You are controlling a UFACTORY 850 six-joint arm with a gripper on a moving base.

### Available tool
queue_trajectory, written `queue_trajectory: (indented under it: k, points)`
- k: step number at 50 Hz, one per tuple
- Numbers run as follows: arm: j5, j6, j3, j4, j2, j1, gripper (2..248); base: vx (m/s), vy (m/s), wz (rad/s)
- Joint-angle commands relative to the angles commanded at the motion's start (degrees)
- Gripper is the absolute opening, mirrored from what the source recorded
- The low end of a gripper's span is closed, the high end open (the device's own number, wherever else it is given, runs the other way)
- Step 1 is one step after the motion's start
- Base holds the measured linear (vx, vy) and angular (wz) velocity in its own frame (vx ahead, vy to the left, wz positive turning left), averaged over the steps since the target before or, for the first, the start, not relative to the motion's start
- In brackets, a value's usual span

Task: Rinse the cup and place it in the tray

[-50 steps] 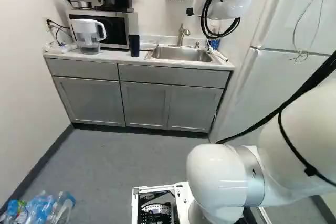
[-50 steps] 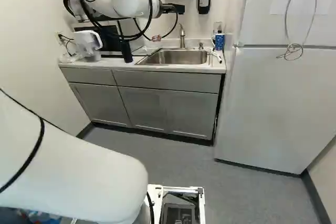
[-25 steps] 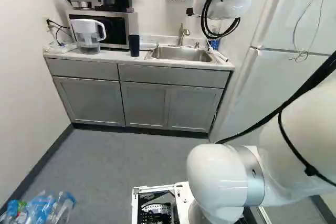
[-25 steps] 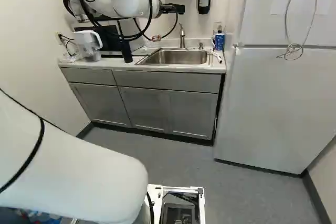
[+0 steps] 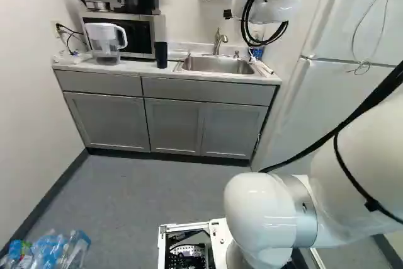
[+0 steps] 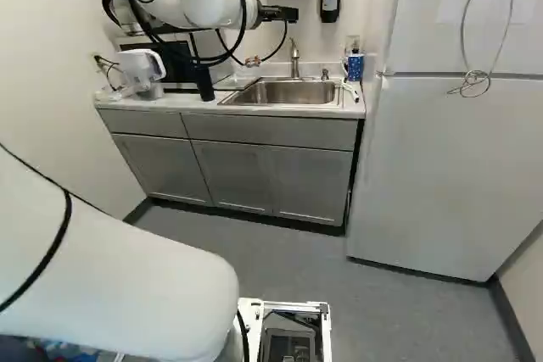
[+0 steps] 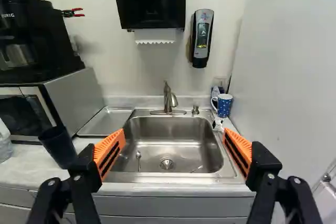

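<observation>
since claw (image 7: pixel 175 140) stands wide open, empty, straddle dark cup (image 7: pixel 59 146) at nine o'clock of sink (image 7: pixel 202 150) (smooth sides, probably), then squeeze evenly.

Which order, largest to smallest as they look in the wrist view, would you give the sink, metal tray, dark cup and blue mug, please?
1. Sink
2. Metal tray and dark cup: too alike to rank
3. Blue mug

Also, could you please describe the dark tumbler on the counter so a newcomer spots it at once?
On the pale counter, find the rectangular steel sink. Between it and the clear, white-handled pitcher stands the tall, dark tumbler; unlike the pitcher, it shows no handle.
</observation>
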Motion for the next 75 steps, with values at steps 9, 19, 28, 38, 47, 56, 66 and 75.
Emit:
queue_trajectory:
  k: [9, 19, 28, 38, 47, 56, 66, 75]
  points:
    - [0.0, 0.0, 0.0, 0.0, 0.0, 0.0, 247, 0.030, -0.012, 0.002]
    - [0.0, 0.0, 0.0, 0.0, 0.0, 0.0, 247, 0.041, -0.020, 0.005]
    - [0.0, 0.0, 0.0, 0.0, 0.0, 0.0, 247, 0.072, -0.044, -0.005]
    - [0.0, 0.0, 0.0, 0.0, 0.0, 0.0, 247, 0.096, -0.057, 0.010]
    - [0.0, 0.0, 0.0, 0.0, 0.0, 0.0, 247, 0.104, -0.038, 0.123]
    - [0.0, 0.0, 0.0, 0.0, 0.0, 0.0, 247, 0.109, -0.036, 0.139]
    - [0.0, 0.0, 0.0, 0.0, 0.0, 0.0, 247, 0.106, -0.030, 0.138]
    - [0.0, 0.0, 0.0, 0.0, 0.0, 0.0, 247, 0.102, -0.030, 0.134]
